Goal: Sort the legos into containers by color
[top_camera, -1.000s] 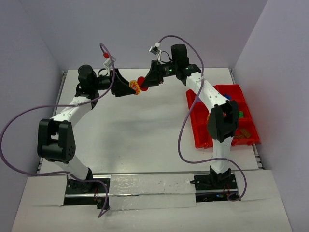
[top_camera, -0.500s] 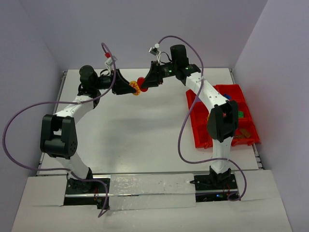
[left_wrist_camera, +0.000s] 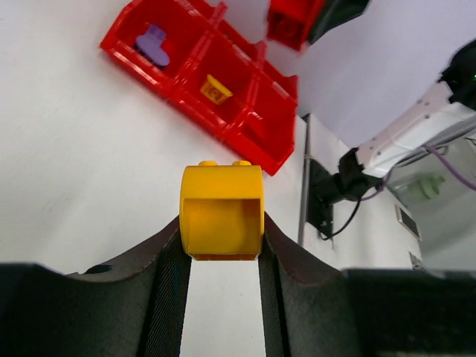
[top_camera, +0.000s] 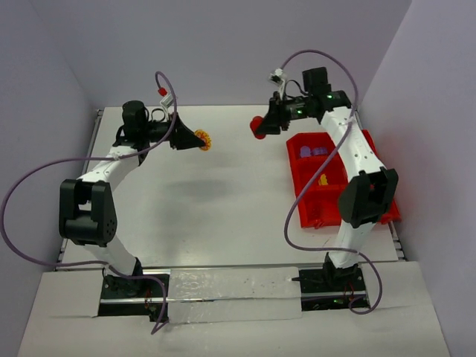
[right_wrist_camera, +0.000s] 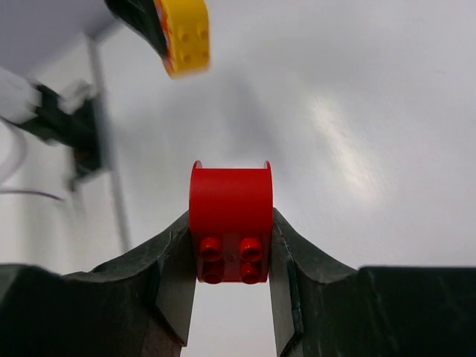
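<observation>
**Two bricks held aloft, neither yet binned**

Finding 1. The yellow plastic brick with a curved top (left_wrist_camera: 222,212) is clamped between the fingers of the left gripper (left_wrist_camera: 222,223). It is held above the far left part of the white table (top_camera: 223,193), well apart from the tray.

Finding 2. The red plastic brick of the same curved form (right_wrist_camera: 230,223) is pinched, studs toward the camera, by the right gripper (right_wrist_camera: 230,230). It hangs over the far side of the table, near the far left corner of the bright red divided plastic tray (top_camera: 300,212).

Finding 3. The tray lies along the right edge of the table. Its far compartment on the left side holds purple pieces (top_camera: 311,151). The next compartment toward the near edge holds one small yellow-orange piece (top_camera: 323,179). Other compartments are partly hidden by the right arm, so I cannot tell what they hold.

Assessment. The step in hand appears to be delivery.
- The red brick is closer and should go first, to a compartment holding no other colour.
- It should be lowered between the walls before the jaws part, so that it does not bounce over a divider.
- The yellow brick belongs with the yellow-orange piece.
- The left arm has part of the width of the table to cross, and it should wait until the right arm is clear of the tray. Both would otherwise crowd the same corner.
- Both grips look square and centred, so no regrasp seems needed.
</observation>
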Tool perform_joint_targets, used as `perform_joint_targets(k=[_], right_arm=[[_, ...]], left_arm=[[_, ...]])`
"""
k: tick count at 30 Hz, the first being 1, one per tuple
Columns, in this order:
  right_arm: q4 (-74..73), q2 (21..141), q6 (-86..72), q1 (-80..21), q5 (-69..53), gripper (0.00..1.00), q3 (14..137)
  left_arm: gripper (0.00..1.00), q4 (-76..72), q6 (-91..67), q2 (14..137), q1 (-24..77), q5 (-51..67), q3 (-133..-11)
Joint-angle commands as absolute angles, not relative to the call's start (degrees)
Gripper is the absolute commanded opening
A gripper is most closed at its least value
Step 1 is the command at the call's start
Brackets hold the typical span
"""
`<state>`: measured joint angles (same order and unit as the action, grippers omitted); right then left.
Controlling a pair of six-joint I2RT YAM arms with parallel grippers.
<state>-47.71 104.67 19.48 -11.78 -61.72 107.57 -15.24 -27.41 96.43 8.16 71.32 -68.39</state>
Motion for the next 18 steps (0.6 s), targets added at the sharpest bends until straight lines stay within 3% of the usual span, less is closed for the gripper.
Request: perform_joint_targets(k=[1,4,9,18], right_arm=[[-75.31,97.04,46.82,-6.92,-49.10,0.00,103.41],[-76.82,87.46,57.65,-2.63,-36.45,0.00,87.90],[-77.08,80.02,65.79,2.52,-23.94,0.00,75.89],[-73.22,79.97,68.47,6.94,-16.62,0.00,71.90]], left_arm=[[0.00,11.00,-1.76,91.91,9.43,58.71,-73.37],[0.00,12.40,3.34,90.71,10.46,51.52,-72.52],[0.00,13.12,3.84,92.20,11.57,49.98,-74.41],[0.00,13.71,5.36,93.08,13.80,49.13,-75.94]])
